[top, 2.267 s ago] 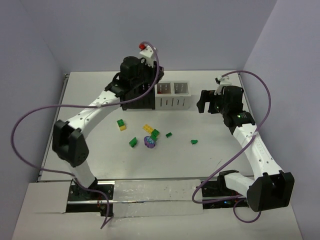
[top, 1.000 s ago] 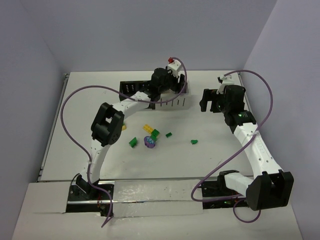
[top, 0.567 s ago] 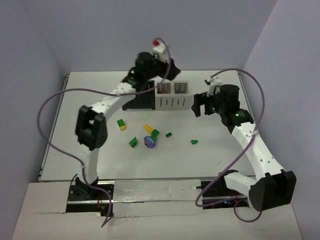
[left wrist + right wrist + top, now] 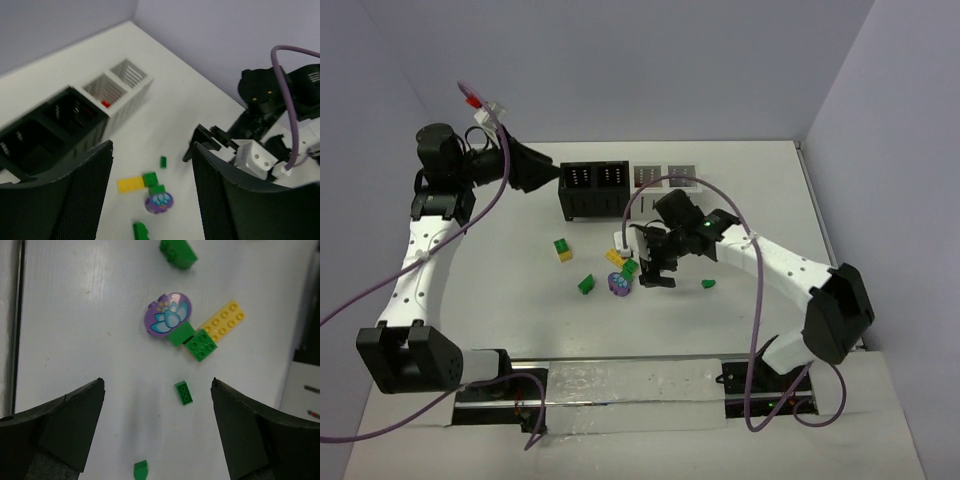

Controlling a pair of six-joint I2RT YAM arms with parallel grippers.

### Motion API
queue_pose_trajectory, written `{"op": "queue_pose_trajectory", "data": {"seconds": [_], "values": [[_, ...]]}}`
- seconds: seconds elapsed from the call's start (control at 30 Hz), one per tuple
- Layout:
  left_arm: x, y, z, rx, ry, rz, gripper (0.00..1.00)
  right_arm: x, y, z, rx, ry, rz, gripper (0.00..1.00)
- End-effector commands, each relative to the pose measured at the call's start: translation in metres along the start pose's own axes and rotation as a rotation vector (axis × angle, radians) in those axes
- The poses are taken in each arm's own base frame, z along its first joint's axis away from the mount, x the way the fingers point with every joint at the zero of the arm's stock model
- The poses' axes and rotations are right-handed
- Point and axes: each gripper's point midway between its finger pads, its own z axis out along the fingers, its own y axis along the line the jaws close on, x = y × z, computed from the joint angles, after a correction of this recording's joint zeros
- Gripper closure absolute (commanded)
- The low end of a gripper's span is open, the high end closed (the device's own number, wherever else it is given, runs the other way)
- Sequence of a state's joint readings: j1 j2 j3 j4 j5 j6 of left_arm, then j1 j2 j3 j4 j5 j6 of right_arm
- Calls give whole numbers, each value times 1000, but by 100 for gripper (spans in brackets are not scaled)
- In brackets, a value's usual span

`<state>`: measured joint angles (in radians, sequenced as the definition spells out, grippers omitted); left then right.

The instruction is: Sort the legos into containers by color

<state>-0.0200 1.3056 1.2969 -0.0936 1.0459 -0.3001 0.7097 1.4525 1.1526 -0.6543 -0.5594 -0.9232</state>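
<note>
Hovering low over the loose legos mid-table, the right gripper has its fingers spread wide with nothing between them. We read this as lining up a pick: a small green brick lies on the table just right of centre in the gap. Beyond it a purple round piece, a green square brick and a yellow plate crowd together, so we would close on the lone brick first. The right arm reaches leftward in front of the white bins. The left gripper, less widely open and empty, is held high at the far left, facing the containers. We judge it is kept clear of the pile. A red piece lies in one white bin.
</note>
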Motion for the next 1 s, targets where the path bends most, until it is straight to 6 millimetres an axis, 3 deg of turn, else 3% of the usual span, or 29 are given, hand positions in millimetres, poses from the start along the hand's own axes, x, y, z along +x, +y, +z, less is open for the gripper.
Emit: {"op": "queue_pose_trajectory", "data": {"seconds": [0.0, 0.2, 0.37, 0.53, 0.73, 0.9, 0.97], "values": [[22, -22, -11, 119, 61, -28, 30, -4, 6, 21, -109, -4, -360, 9], [39, -8, -21, 75, 71, -60, 30, 3, -4, 53, -175, 23, -497, 19], [52, 6, -21, 61, 82, -105, 31, 9, -3, 73, -220, 41, -515, 19], [59, 16, -22, 51, 84, -138, 32, 3, -5, 80, -226, 33, -498, 17], [65, 21, -21, 51, 97, -145, 29, -2, -7, 91, -248, 69, -457, 0], [67, 20, -22, 52, 102, -142, 29, 8, -12, 99, -265, 113, -473, 3], [67, 20, -22, 55, 104, -144, 29, 15, -14, 101, -276, 144, -471, 9]]}}
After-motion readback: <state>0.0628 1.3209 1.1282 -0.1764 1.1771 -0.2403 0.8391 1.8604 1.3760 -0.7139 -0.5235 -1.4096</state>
